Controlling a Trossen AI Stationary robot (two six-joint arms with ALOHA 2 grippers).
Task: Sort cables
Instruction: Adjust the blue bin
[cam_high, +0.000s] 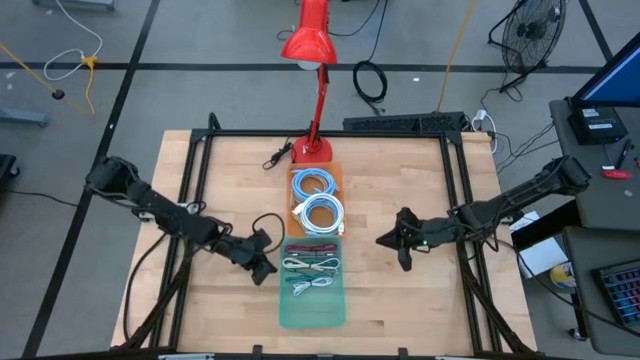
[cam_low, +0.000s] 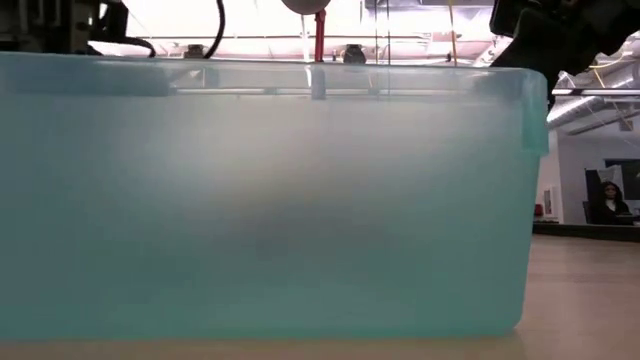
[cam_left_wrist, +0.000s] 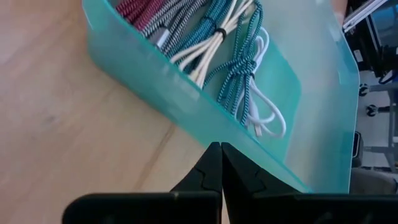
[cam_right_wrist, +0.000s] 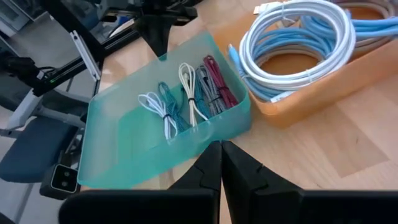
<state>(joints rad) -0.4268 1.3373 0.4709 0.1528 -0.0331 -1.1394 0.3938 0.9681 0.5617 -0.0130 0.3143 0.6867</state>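
Two bins are keeping the cables apart on the table (cam_high: 400, 300): coils (cam_high: 318, 200) lying in the orange bin (cam_right_wrist: 323, 93), short bundles (cam_right_wrist: 186, 93) in the teal bin (cam_high: 312, 310). Left claw (cam_high: 262, 262) and right claw (cam_high: 392, 242) are flanking them, both pinched closed, carrying nothing

— Where's your left gripper (cam_high: 262, 254)?
— At eight o'clock, low, fingers pressed together.
— And the right gripper (cam_high: 397, 240)?
— At three o'clock, pinched closed, holding nothing.
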